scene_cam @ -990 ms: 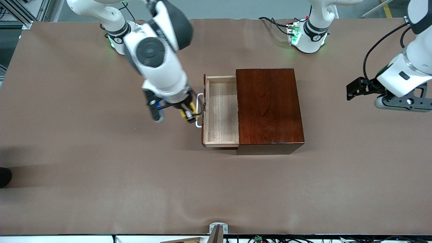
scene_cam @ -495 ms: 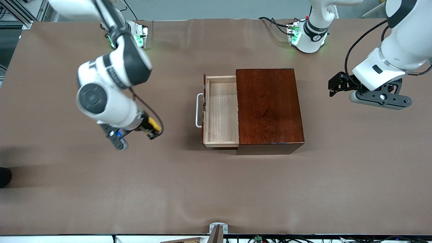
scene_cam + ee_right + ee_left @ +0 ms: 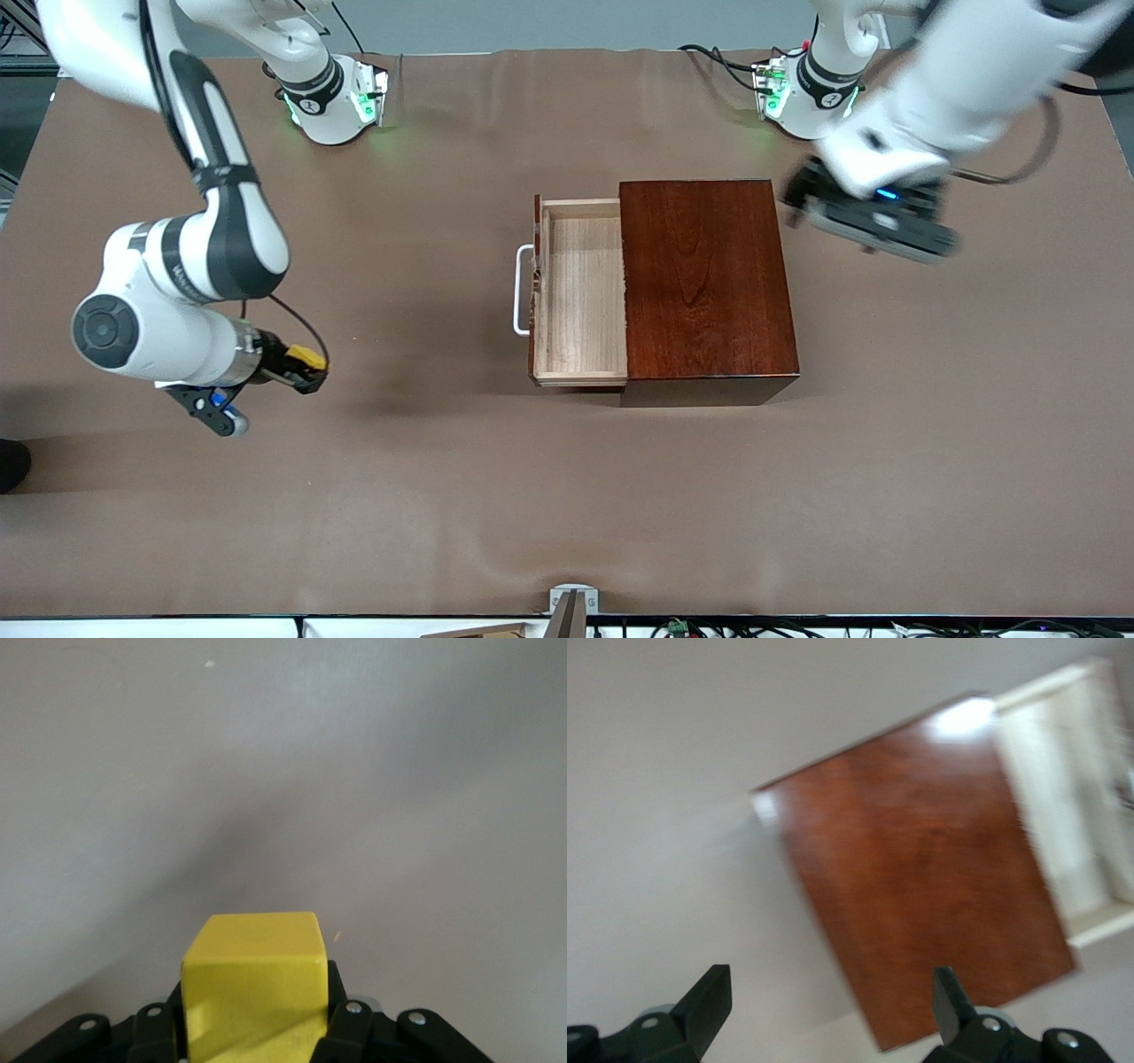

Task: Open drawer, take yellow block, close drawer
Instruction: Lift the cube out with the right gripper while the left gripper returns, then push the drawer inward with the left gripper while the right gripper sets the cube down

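The drawer (image 3: 580, 292) stands pulled out of the mahogany box (image 3: 704, 283), its pale tray bare and its white handle (image 3: 521, 290) pointing toward the right arm's end. My right gripper (image 3: 301, 370) hangs low over the bare table well off from the drawer, shut on the yellow block (image 3: 307, 357). In the right wrist view the block (image 3: 252, 979) sits clamped between the pads of that gripper (image 3: 252, 1032). My left gripper (image 3: 873, 226) is up over the table beside the box's back corner; in the left wrist view it (image 3: 831, 1001) is open and holds nothing, with the box (image 3: 921, 868) below.
Brown cloth covers the whole table (image 3: 567, 496). The two arm bases (image 3: 332, 97) (image 3: 811, 93) stand along the table's edge farthest from the front camera. A small metal bracket (image 3: 571, 602) sits at the nearest edge.
My right arm has carried the yellow block from the drawer handle out toward its own end of the table. The left arm has swung in toward the box.
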Available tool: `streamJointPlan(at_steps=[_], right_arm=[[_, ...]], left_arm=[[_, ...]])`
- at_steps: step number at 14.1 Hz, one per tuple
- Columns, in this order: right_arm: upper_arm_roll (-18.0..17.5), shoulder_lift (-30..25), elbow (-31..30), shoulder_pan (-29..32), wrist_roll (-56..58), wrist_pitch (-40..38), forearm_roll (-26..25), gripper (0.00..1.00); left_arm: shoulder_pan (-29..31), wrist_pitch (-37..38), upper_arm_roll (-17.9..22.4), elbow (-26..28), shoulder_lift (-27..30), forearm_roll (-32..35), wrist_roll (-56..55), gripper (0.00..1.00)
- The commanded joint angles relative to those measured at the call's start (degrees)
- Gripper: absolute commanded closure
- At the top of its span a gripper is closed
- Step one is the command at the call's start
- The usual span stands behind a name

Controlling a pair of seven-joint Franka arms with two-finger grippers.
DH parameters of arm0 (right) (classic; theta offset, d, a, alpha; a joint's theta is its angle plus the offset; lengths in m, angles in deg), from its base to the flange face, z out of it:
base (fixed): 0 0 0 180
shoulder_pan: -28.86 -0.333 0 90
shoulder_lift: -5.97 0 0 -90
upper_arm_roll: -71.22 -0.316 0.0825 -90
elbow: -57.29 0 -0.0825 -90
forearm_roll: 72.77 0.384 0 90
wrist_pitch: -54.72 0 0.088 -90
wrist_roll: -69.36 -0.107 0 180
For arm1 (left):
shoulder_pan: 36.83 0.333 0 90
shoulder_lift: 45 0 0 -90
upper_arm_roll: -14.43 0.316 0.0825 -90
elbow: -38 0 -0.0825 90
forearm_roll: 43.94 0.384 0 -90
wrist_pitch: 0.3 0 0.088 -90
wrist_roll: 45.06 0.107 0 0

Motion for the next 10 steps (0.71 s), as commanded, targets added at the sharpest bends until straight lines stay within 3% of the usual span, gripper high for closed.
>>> streamJointPlan(at_steps=[1, 3, 5, 8, 10], right_arm=[[-1.0, -1.1, -4.9, 2.5, 8.7, 4.1, 0.3, 1.00], [-1.0, -0.1, -5.0, 5.3, 17.1, 4.1, 0.2, 1.00], [-1.0, 1.4, -5.1, 7.4, 24.7, 4.1, 0.1, 1.00], [-1.0, 2.5, -5.1, 8.7, 31.2, 4.7, -0.5, 1.00], [-1.0, 2.8, -6.3, 8.8, 31.4, 7.5, -3.8, 1.00]], left_arm=[[-0.2, 0.1, -5.4, -1.1, -0.2, -3.7, 1.9, 0.00], [-0.9, -1.2, -11.7, -3.8, -3.3, -3.6, 4.3, 0.00], [-3.1, -3.6, -15.1, -8.5, -9.7, -3.3, 11.5, 0.00], [-10.9, -11.0, -14.9, -12.6, -17.7, 0.9, 23.4, 0.00], [-14.6, -16.6, -14.7, -14.6, -22.7, 3.5, 25.4, 0.00]])
